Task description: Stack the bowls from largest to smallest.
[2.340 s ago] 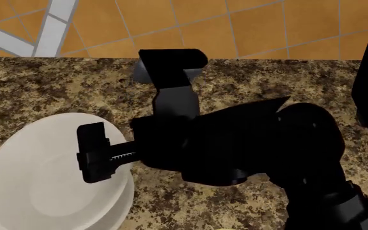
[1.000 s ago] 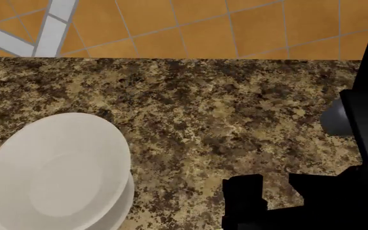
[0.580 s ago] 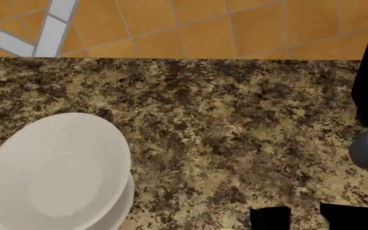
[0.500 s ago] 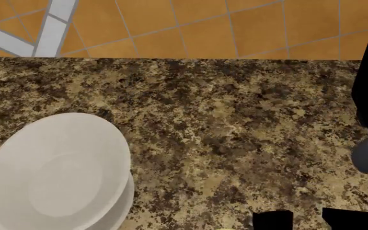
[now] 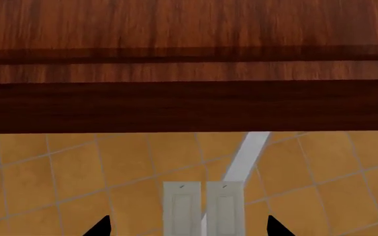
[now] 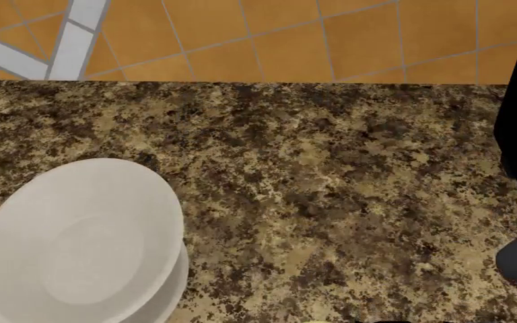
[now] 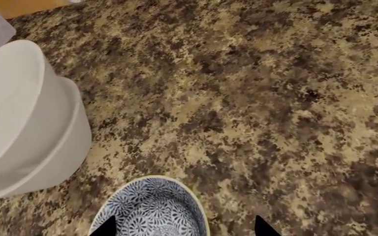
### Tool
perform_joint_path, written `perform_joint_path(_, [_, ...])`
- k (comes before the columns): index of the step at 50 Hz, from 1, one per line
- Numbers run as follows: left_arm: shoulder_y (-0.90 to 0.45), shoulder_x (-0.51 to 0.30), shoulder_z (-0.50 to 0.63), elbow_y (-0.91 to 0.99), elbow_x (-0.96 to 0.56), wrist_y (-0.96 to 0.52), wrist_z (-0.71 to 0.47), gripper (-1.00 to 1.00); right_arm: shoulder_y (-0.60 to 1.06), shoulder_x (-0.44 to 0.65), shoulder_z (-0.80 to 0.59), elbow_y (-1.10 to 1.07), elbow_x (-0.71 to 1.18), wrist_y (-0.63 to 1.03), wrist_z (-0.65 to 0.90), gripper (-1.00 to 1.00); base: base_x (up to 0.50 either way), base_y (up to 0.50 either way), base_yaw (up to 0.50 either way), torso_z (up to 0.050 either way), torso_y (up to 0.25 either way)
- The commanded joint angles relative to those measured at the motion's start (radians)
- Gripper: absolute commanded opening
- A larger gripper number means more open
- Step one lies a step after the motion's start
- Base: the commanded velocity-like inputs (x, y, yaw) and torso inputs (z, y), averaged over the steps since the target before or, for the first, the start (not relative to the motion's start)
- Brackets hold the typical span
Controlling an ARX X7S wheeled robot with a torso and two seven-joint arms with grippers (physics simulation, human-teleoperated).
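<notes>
Bowls half stacked on granite counter (image 6: pixel 330 175), floral one waiting.
Right gripper (image 7: pixel 183 227), fingers apart and empty, hangs over the floral bowl (image 7: pixel 151 209), near the nested white bowls (image 7: pixel 25 123). Left gripper (image 5: pixel 187 227), also open, faces the tiled wall (image 5: pixel 77 172). A rim pinch and level carry would likely seat it cleanly.

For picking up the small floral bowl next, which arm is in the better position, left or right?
Right. Its wrist camera looks down on the floral bowl, which lies between its open fingertips beside the nested white bowls. The left wrist camera faces only wall tiles and a wooden cabinet, away from the counter.
</notes>
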Motion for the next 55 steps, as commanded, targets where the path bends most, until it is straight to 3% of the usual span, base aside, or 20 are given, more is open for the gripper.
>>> perform_joint_path(1, [-0.017,0.025,-0.019,-0.030,0.011,0.002,0.017,1.00,-0.119,-0.078,0.123,0.000,-0.099,0.040,-0.087,1.00,0.00,0.00,0.00,0.000,0.000])
perform_joint_path(55, [0.006,0.012,-0.022,-0.037,0.008,0.024,0.010,1.00,-0.167,-0.298,0.042,0.136,-0.480,0.170,-0.346,1.00,0.00,0.00,0.00,0.000,0.000])
